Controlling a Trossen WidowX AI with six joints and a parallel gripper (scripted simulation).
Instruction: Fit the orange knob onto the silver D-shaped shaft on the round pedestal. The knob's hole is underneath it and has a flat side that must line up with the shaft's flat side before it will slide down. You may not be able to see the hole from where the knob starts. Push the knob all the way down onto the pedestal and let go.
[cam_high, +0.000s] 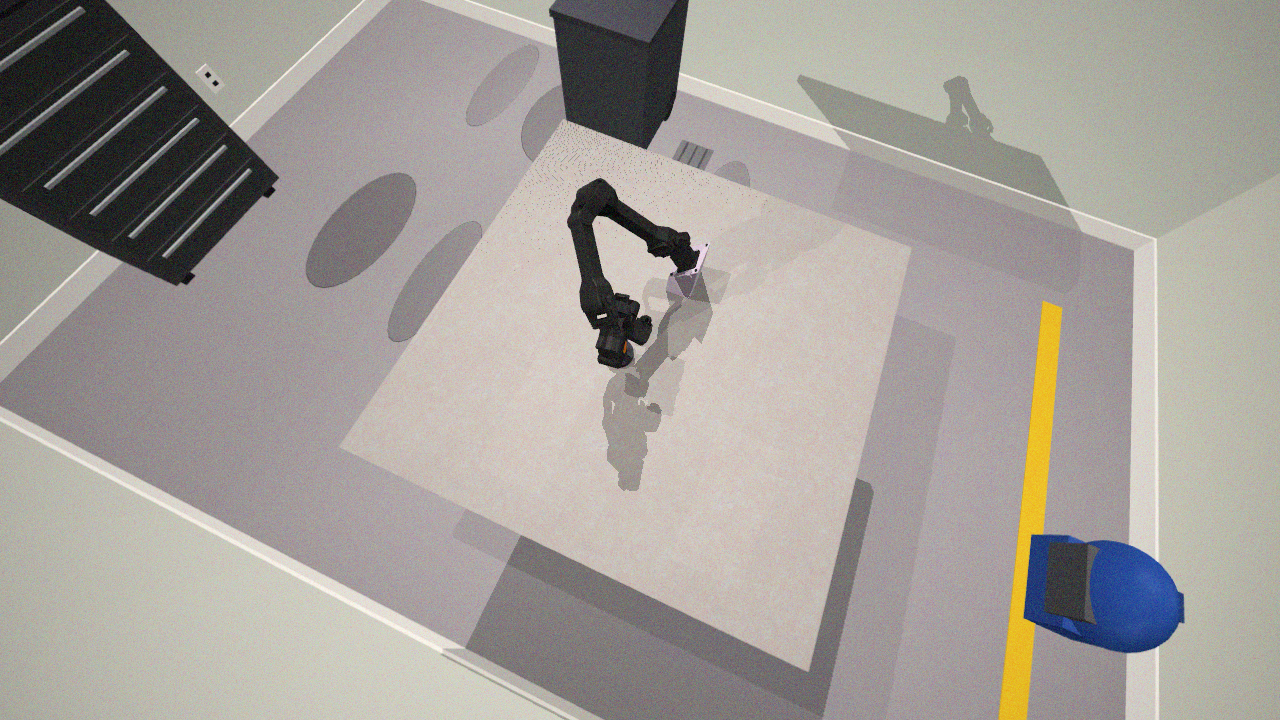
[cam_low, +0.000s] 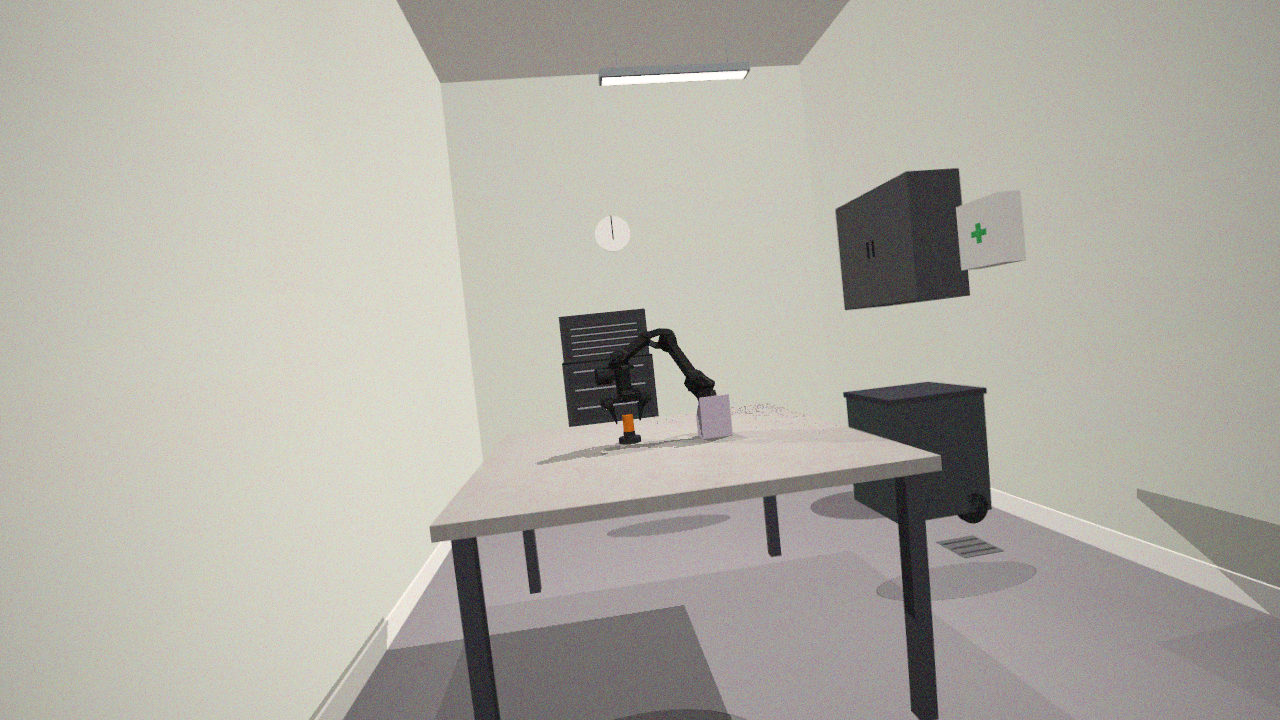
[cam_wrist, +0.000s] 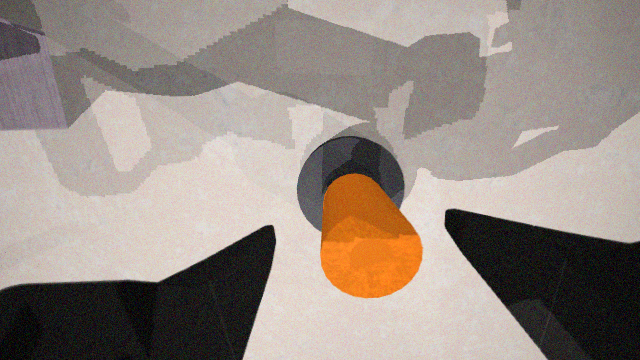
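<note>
Blue bin, yellow floor stripe

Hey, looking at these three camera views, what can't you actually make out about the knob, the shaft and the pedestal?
- Silver shaft: hidden in every view, covered by the orange knob.
- Knob's hole and flat side: underneath, out of sight.
- Knob-to-pedestal seating gap: wrist view looks from above; exterior view too small.
- Top view: the open gripper covers nearly all of the knob.
</note>
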